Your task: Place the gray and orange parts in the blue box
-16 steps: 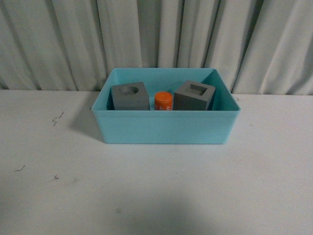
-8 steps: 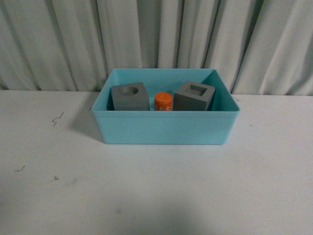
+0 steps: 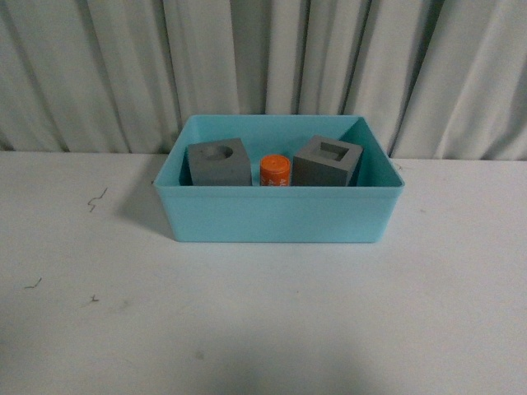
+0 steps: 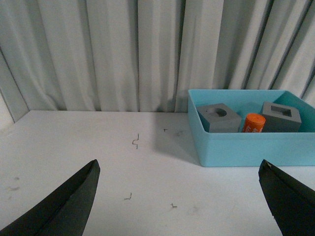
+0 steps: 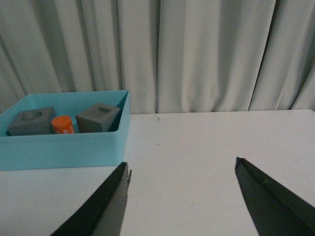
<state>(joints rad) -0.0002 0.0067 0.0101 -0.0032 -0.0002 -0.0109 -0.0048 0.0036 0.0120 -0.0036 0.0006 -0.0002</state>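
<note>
The blue box stands on the white table in front of the curtain. Inside it, from left to right, are a gray cube with a round recess, an orange cylinder and a gray cube with a square recess. Neither arm shows in the front view. My left gripper is open over bare table, with the blue box ahead and to one side. My right gripper is also open and empty, the blue box off to its other side.
A pleated white curtain closes off the back of the table. Small dark scratches mark the white tabletop left of the box. Open table surface lies in front of the box and on both sides.
</note>
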